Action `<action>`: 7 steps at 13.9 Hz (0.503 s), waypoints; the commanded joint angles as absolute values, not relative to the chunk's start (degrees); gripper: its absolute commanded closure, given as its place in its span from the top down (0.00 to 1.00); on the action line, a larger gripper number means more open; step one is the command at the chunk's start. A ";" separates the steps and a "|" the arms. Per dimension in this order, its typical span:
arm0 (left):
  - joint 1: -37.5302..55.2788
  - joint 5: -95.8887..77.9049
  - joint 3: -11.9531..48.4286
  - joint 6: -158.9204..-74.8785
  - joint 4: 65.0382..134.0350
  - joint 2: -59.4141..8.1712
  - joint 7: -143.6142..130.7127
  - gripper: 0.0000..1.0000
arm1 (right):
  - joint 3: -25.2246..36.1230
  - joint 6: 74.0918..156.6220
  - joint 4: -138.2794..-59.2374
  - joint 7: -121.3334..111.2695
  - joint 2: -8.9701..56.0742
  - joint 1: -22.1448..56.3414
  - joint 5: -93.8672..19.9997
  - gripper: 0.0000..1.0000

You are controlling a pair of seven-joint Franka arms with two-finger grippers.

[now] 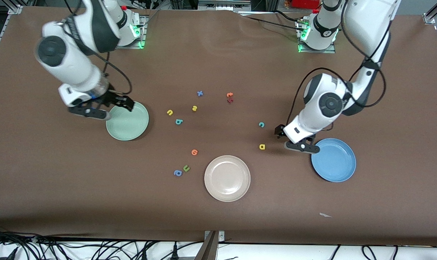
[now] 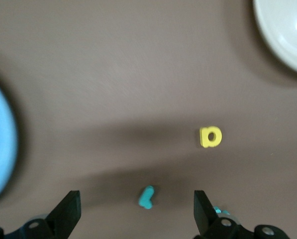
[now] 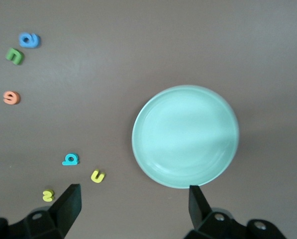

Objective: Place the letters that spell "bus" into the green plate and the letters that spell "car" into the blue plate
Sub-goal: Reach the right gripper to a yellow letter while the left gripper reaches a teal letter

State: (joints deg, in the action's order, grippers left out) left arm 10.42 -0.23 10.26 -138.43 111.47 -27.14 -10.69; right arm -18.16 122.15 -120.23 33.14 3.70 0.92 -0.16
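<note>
Two grippers hang over the table, both with fingers spread wide and nothing between them. Left gripper point(image 1: 300, 142): low above the bare tabletop just beside the blue plate point(image 1: 334, 160), at that plate's edge facing the right arm's end of the table; in the left wrist view its two fingers point(image 2: 67, 213) frame a teal "r" point(image 2: 147, 197) lying on the table between them, untouched. Right gripper point(image 1: 108, 108): above the rim of the green plate point(image 1: 127, 121), jaws apart, touching nothing.

Landmark for positions: the cream-white plate point(image 1: 227, 178), nearest the front camera. All letters lie on the tabletop and all three plates hold nothing.
- Yellow "a" point(image 1: 262, 146): farther from the camera than the cream-white plate, toward the left arm's end, near the left gripper.
- Teal "c" point(image 1: 261, 124): farther again than the yellow "a".
- Yellow "u" point(image 1: 170, 112), teal "b" point(image 1: 179, 121) and yellow "s" point(image 1: 194, 108): a loose group well apart from the cream-white plate, between it and the green plate, farther from the camera.
- Orange round letter point(image 1: 194, 152), green "u" point(image 1: 186, 168) and blue "a" point(image 1: 178, 173): beside the cream-white plate, toward the right arm's end.
- Blue "x" point(image 1: 200, 93): farthest from the camera.
</note>
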 commanded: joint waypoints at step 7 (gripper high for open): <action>12.30 2.29 10.11 -141.59 117.68 -29.36 -11.34 0.95 | -21.36 144.91 -128.76 60.63 17.48 8.87 0.35 0.81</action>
